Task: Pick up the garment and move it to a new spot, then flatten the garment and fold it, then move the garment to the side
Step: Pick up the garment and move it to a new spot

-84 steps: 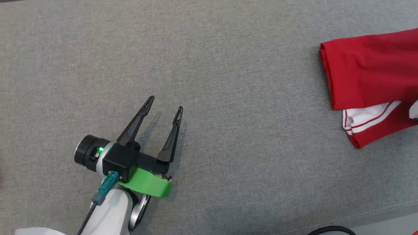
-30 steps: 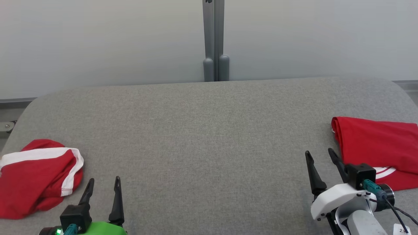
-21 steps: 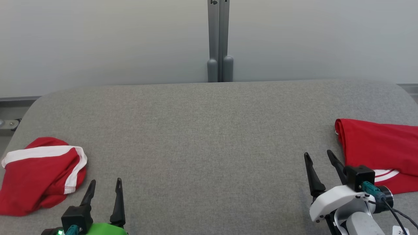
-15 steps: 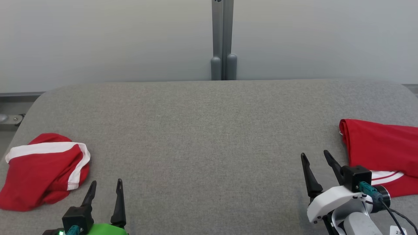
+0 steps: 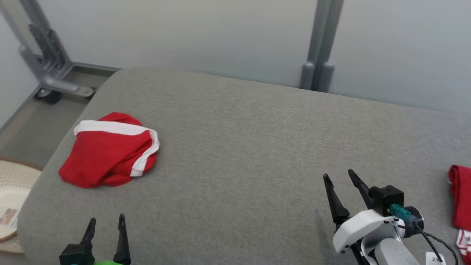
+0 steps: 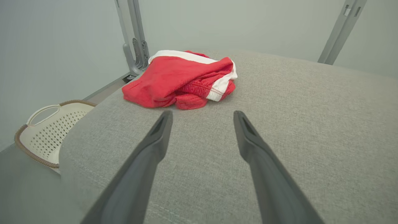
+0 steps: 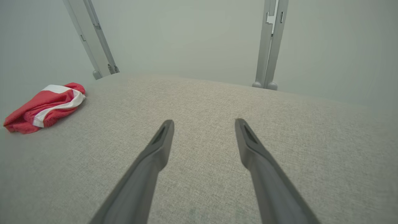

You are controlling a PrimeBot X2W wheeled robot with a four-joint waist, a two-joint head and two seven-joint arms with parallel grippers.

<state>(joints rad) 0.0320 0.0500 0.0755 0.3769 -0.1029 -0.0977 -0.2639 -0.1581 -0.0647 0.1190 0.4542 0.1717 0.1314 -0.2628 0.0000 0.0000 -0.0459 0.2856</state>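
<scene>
The head swings left, so the whole view slides; nothing on the table itself moves. At the far left, down off the table's end, a basket now shows on the floor. The garment, a crumpled red heap with white bands, lies near the table's left end, and now sits well inside the head's view instead of at its left border. The left gripper hangs at the near edge, fingers spread and empty as before, pointing toward the garment but short of it. The right gripper, over bare cloth to the right, is likewise spread and holds nothing. The folded piece has slipped to the right border. I take it one round is finished and the robot is turning to the next pickup; the reach has not begun
</scene>
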